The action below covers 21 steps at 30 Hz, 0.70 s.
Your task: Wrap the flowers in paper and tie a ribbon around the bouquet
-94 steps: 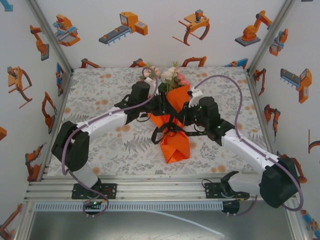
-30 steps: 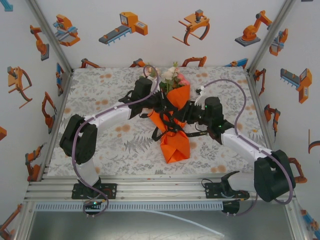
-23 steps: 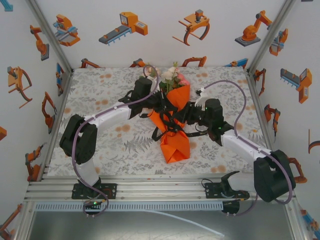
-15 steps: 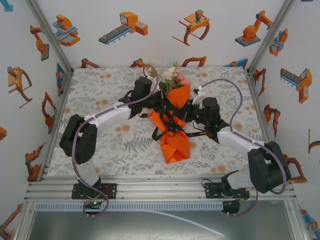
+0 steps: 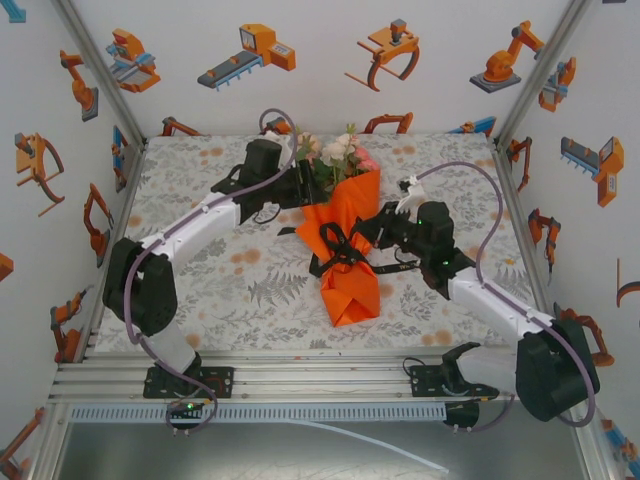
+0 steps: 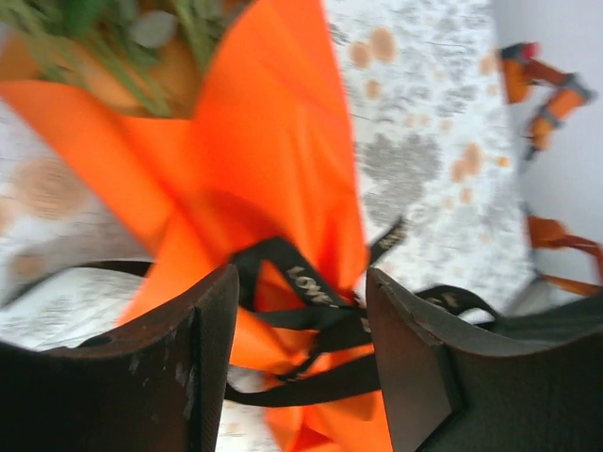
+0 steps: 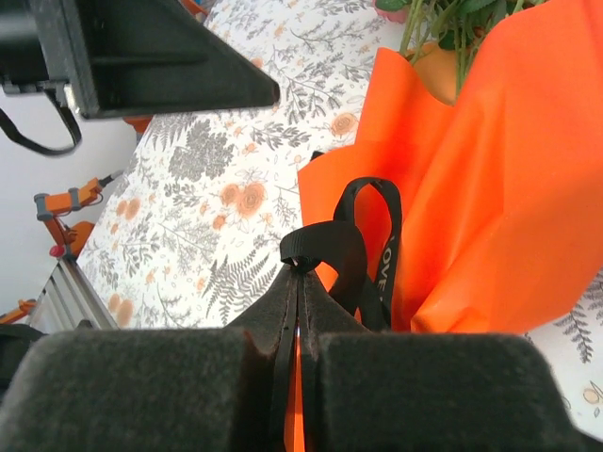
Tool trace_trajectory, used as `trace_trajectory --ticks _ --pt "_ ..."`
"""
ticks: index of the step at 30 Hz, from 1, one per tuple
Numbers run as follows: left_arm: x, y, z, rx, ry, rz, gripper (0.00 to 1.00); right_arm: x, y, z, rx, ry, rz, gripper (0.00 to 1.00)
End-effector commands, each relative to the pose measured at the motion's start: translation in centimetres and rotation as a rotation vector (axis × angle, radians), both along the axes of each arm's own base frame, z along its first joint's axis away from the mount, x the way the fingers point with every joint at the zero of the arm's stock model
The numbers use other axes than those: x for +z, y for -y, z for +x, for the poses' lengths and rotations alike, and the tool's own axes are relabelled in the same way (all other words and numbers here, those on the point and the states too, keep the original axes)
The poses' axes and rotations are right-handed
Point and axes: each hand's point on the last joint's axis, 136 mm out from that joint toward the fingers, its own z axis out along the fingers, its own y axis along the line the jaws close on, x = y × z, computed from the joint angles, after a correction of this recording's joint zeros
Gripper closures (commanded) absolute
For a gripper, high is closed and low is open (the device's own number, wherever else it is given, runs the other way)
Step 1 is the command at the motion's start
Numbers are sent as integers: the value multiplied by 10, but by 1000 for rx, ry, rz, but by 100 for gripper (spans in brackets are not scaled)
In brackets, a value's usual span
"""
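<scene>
From above, the bouquet [image 5: 347, 205] lies on the table [image 5: 200, 220], its orange paper [image 5: 352, 290] narrowing toward the near edge and the flowers [image 5: 335, 155] at the far end. The black ribbon [image 5: 333, 243] loops around the middle of the cone. The left gripper [image 5: 300, 188] sits at the cone's upper left, apart from the ribbon. The right gripper [image 5: 368, 235] reaches the ribbon from the cone's right side.

In the left wrist view, the jaws stand partly open with nothing held between them. The ribbon's tangled loops lie just ahead of the fingertips [image 6: 221, 282], crossing the paper, which spreads farther ahead. The green stems [image 6: 141, 28] are beyond that, up and to the left.

In the right wrist view, the jaws are pressed tight together and pinch a strand of ribbon at their tips. A loop of ribbon stands just past the tips, the paper rises ahead and to the right, and the stems are farthest ahead
</scene>
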Motion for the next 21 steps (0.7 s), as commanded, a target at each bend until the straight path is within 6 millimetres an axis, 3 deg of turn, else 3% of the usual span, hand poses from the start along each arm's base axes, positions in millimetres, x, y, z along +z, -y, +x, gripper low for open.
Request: trace_trajectory --ticks 1,6,11,16,19,21 --pt "-28 -5 -10 -181 50 251 47 -3 4 -6 -2 6 -37 100" --pt "-44 33 -26 -489 107 198 44 -5 2 -9 16 -7 -37 100" --pt "-68 47 -11 -553 95 238 42 -4 1 -10 24 -8 -34 100" --pt "-85 64 -18 -641 6 174 43 -6 0 -10 28 -18 -35 100" --pt "-95 66 -23 -658 -48 159 54 -7 1 -10 23 -19 -36 100" --pt "-96 64 -26 -669 -63 162 67 -5 3 -10 14 -16 -38 100"
